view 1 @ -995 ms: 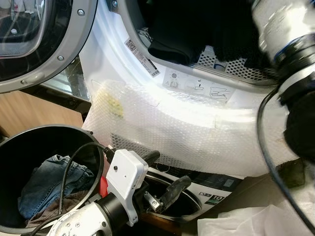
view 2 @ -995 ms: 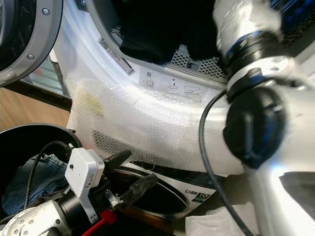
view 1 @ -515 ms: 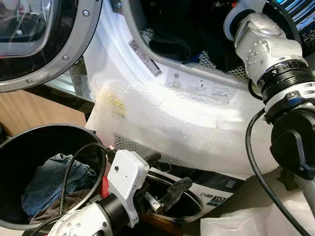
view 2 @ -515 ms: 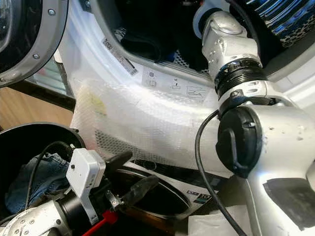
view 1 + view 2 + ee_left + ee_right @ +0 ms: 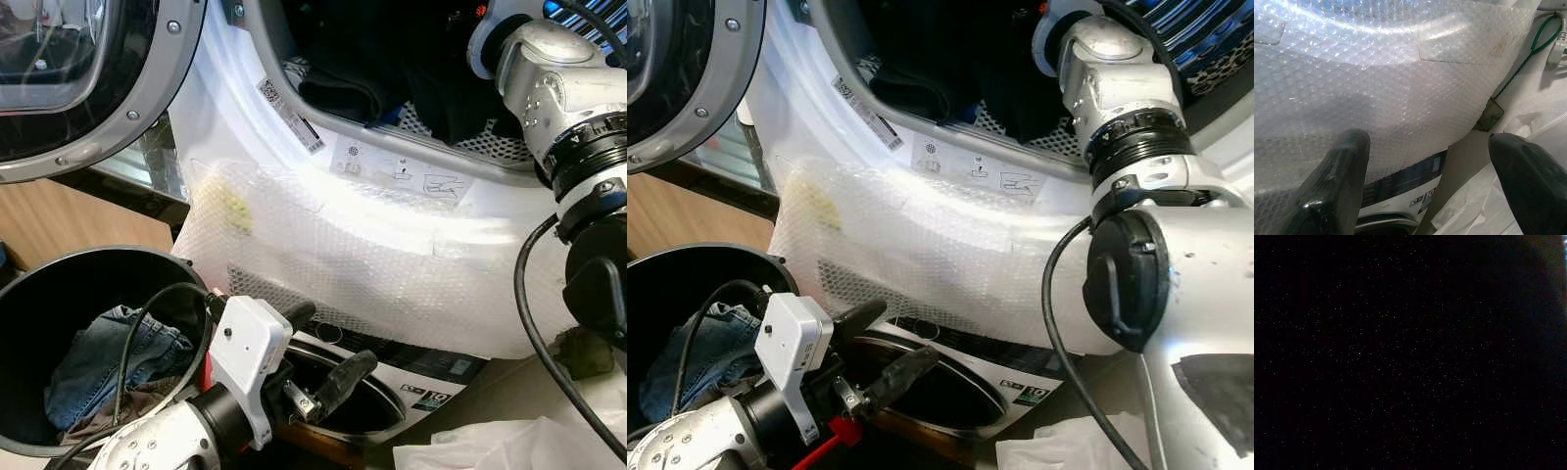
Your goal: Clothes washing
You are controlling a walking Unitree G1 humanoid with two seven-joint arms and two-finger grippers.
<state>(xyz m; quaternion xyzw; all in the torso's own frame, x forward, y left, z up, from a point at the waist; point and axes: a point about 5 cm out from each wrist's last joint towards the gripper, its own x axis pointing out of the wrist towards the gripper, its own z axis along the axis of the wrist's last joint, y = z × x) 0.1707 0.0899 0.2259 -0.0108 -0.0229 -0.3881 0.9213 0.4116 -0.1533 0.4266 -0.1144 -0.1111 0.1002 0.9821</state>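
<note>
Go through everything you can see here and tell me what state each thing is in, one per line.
Washer door: swung open.
Drum opening: dark clothes inside.
Bubble wrap: covering the washer front.
Black basket: holds jeans.
Left gripper: open, empty, beside the basket.
Right arm: reaching into the drum.

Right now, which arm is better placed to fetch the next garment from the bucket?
Probably the left. Its end effector is open, empty and low beside the black bucket holding the jeans. The right arm reaches into the washer drum, away from the bucket.
</note>
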